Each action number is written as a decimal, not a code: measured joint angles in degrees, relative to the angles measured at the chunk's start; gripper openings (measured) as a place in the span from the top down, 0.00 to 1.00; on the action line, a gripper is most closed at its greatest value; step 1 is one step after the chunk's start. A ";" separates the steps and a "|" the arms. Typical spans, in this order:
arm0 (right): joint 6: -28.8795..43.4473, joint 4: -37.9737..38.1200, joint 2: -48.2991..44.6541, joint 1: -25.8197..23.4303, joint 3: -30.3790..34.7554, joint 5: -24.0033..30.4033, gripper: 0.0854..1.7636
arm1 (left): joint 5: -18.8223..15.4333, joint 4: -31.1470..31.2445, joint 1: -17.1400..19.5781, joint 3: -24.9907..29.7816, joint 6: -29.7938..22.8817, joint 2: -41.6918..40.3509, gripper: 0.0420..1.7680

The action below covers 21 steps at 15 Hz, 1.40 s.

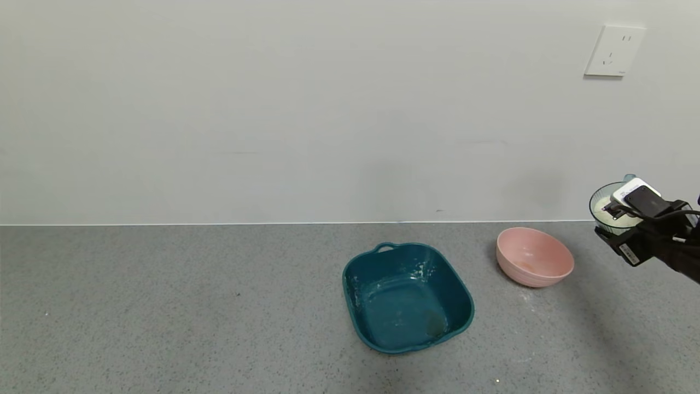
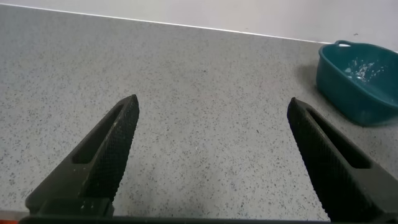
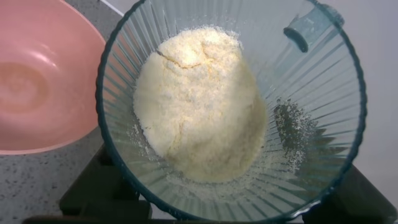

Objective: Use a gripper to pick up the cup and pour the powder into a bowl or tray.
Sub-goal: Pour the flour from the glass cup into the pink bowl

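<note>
My right gripper (image 1: pixel 617 223) is shut on the ribbed translucent cup (image 1: pixel 603 209) and holds it in the air at the far right, to the right of the pink bowl (image 1: pixel 534 257) and above the counter. In the right wrist view the cup (image 3: pixel 311 124) fills the frame, with a heap of cream powder (image 3: pixel 199 106) inside, and the pink bowl (image 3: pixel 37 74) shows beside it. In the head view the right fingers hide the cup's lower part. My left gripper (image 2: pixel 211 155) is open and empty over bare counter; it does not show in the head view.
A dark teal square tray (image 1: pixel 407 295) with a handle and white powder traces sits left of the pink bowl; it also shows in the left wrist view (image 2: pixel 360 81). A white wall with a socket (image 1: pixel 613 50) stands behind the grey speckled counter (image 1: pixel 164 306).
</note>
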 joint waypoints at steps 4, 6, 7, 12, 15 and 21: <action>-7.66 0.09 4.24 0.11 -6.21 -4.85 0.25 | 0.00 0.00 0.00 0.00 0.00 0.00 0.03; -11.52 0.35 6.35 0.63 -9.45 -6.62 0.25 | 0.02 0.00 0.00 0.00 0.00 0.00 0.03; -13.99 0.30 7.39 0.94 -11.00 -7.56 0.25 | 0.00 0.00 0.00 0.00 0.00 0.00 0.03; -22.60 0.06 11.89 2.95 -15.27 -9.26 0.25 | 0.02 0.00 0.00 0.00 0.00 0.00 0.03; -30.29 -0.52 13.04 3.55 -15.46 -9.33 0.25 | 0.02 0.00 0.00 0.00 0.00 0.00 0.03; -43.22 -5.18 14.86 4.29 -16.41 -13.90 0.25 | 0.00 0.02 0.00 0.00 0.00 0.00 0.03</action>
